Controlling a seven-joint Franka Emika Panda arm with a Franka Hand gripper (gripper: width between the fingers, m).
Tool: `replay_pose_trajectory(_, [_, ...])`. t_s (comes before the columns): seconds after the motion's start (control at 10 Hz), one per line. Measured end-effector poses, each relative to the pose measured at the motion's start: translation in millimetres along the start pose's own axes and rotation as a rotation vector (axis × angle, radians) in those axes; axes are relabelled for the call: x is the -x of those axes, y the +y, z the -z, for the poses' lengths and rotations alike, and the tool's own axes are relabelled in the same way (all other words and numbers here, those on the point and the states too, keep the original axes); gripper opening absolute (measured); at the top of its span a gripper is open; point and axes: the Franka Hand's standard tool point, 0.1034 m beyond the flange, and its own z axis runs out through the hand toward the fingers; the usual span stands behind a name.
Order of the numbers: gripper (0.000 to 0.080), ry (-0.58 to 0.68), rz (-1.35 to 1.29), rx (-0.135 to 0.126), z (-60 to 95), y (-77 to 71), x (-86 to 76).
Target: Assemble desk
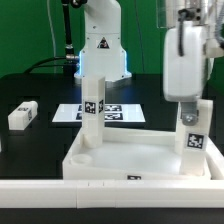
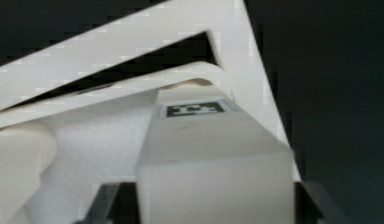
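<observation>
Gripper [image 1: 187,102] is parked over the desk top's [image 1: 140,156] near corner on the exterior view's right and clamped on the upper end of the gripped leg [image 1: 191,128]. Jaws are set narrow, closed to the leg's width, no gap seen. The leg is stood upright in that corner, tag faced toward the exterior camera, long axis vertical and lined up with the wrist, so it lies straight below the jaws, not offset to either side. That is the relation the next move is judged to hinge on: if the leg is to be turned or pressed into its seat, axis and wrist must be kept in line, since any tilt is likely to bind it. A standing leg [image 1: 92,105] is already placed at the far corner on the exterior view's left. A loose leg [image 1: 22,115] is left lying on the table [image 1: 40,90] near its edge on the exterior view's left, well apart from the desk top. The marker board [image 1: 118,112] is seen beyond the far rim, behind the left upright leg. In the wrist view the gripped leg [image 2: 203,150] is shown filling the space between the dark fingers [image 2: 111,203], tag and corner rim beyond it; that contact is masked by the gripper body in the exterior view. Only the exterior view gives the uprightness. Seating depth cannot be told from either.
</observation>
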Motion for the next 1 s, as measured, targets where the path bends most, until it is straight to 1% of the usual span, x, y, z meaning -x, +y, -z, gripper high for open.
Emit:
replay_pose_trajectory(0.2, [0.0294,0.004,-0.050,-0.001,-0.1,0.1,-2.2])
replay_pose_trajectory(0.3, [0.0372,0.001,-0.050,0.001,-1.3,1.1,-1.1])
replay_pose_trajectory(0.4, [0.0372,0.001,-0.008,0.001,-1.7,1.3,-1.1])
replay_pose_trajectory(0.5, [0.0567,0.001,-0.007,0.002,-1.8,1.4,-1.1])
replay_pose_trajectory(0.6, [0.0624,0.000,0.007,0.000,-0.1,0.8,-1.4])
replay_pose_trajectory(0.7, [0.0624,-0.011,0.064,-0.004,11.9,1.2,-7.4])
replay_pose_trajectory(0.8, [0.0644,-0.027,0.092,-0.008,28.9,4.5,-19.4])
replay_pose_trajectory(0.9, [0.0648,-0.037,0.111,-0.021,41.1,6.9,-32.6])
replay_pose_trajectory(1.0, [0.0648,-0.046,0.140,-0.033,52.9,7.5,-49.2])
